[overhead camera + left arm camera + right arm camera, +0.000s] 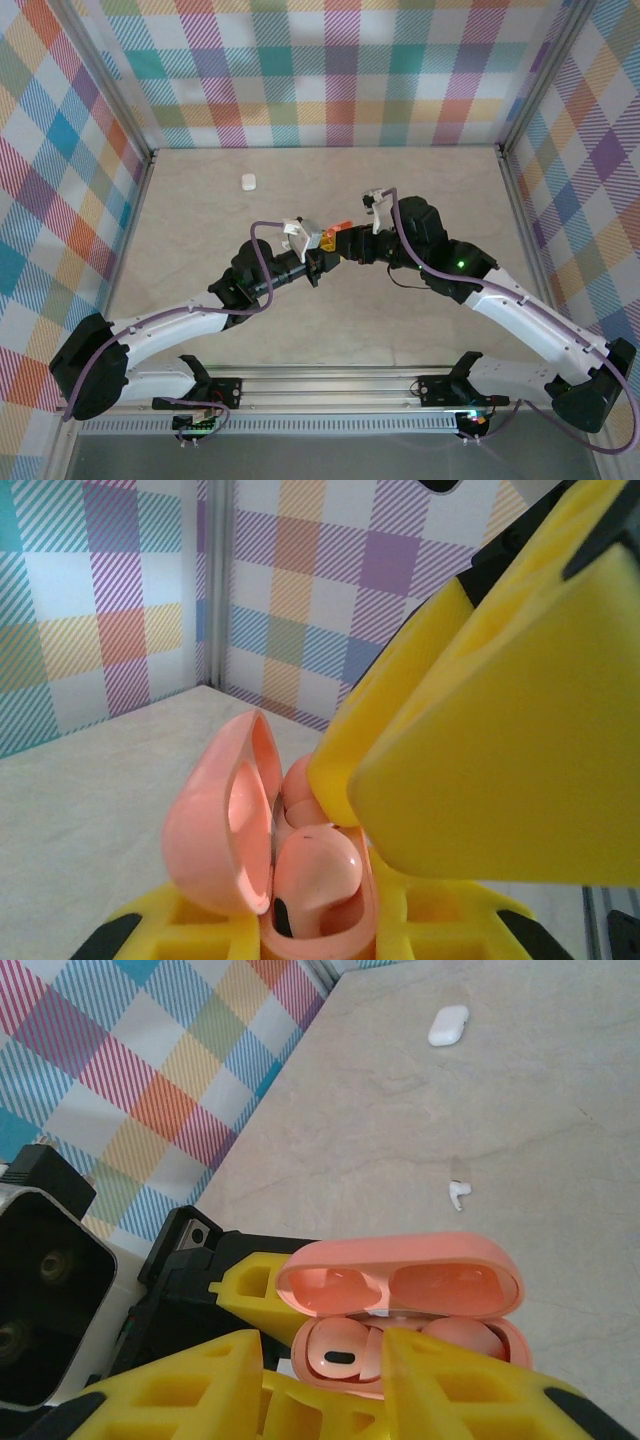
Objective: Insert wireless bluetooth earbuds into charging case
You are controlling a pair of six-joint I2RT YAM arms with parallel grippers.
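Firmly, left tool [325,240] clamps the open pink case [400,1305]; right tool [325,1345] stands parted.

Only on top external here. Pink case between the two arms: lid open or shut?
Observer: Open. Right wrist shows the lid of the pink case tipped up.
Operator: Buds in it?
Observer: Two pink buds sit in its wells.
Operator: Who's holding it?
Observer: Left wrist shows the left fingers clamped on its base.
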